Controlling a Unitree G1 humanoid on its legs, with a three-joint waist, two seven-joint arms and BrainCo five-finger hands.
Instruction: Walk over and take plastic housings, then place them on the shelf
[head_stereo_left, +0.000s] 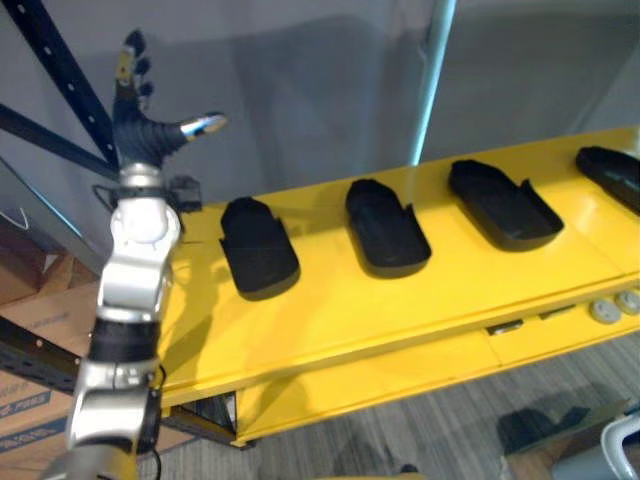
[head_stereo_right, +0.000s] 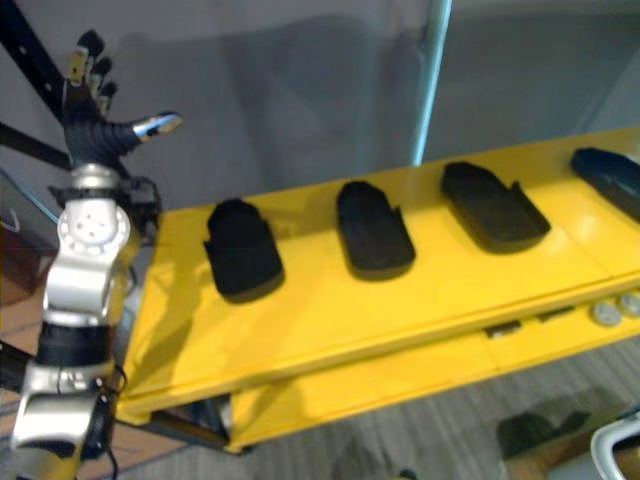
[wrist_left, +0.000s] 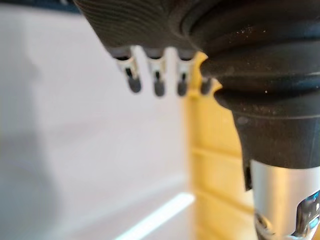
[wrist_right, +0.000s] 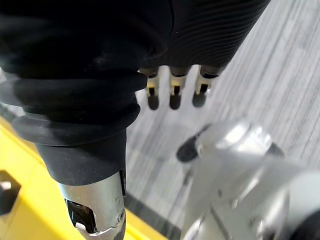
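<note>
My left hand (head_stereo_left: 140, 132) is raised, fingers spread and empty, beside the flat yellow table (head_stereo_left: 420, 300) carrying four black moulded plastic housings (head_stereo_left: 258, 250); my right hand (wrist_right: 174, 95) hangs relaxed, empty

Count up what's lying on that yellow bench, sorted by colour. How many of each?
Black plastic housings: 4
Grey round discs, on the lower ledge: 2
Total: 6
</note>
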